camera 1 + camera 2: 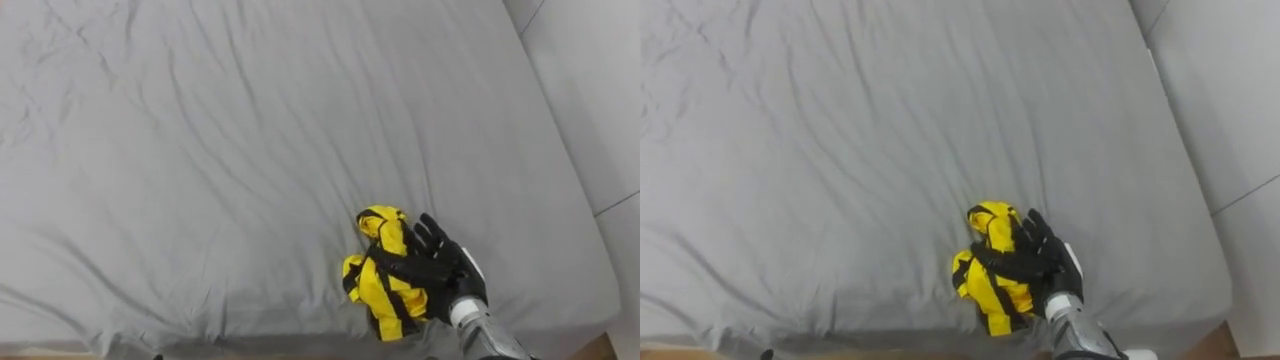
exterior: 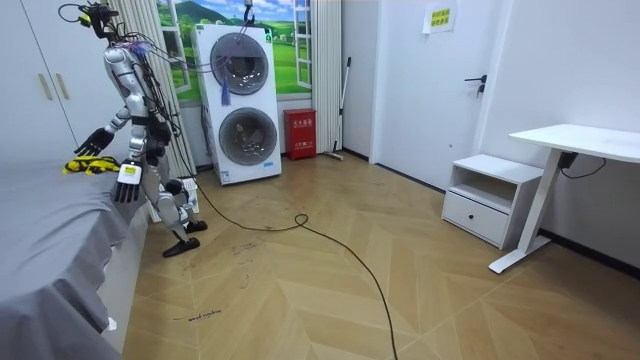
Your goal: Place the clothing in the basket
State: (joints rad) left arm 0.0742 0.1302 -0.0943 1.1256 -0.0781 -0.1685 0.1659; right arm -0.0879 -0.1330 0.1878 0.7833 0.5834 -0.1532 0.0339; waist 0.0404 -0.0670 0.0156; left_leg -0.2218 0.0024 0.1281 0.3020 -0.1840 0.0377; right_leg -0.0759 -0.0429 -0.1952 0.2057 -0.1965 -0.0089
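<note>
A crumpled yellow garment with black stripes lies on the grey bed sheet, close to the bed's near edge. My right hand comes in from the lower right and is held just over the garment's right side, its fingers spread and fairly straight over the cloth. In the room view I stand at the bedside, with the right hand held out just above the yellow garment. My left hand hangs by my side at the mattress edge, fingers relaxed and holding nothing.
The sheet is wrinkled, and the mattress ends at the right beside a white surface. Behind me stand two stacked washing machines, a red box, a low white cabinet and a white desk on open wood floor.
</note>
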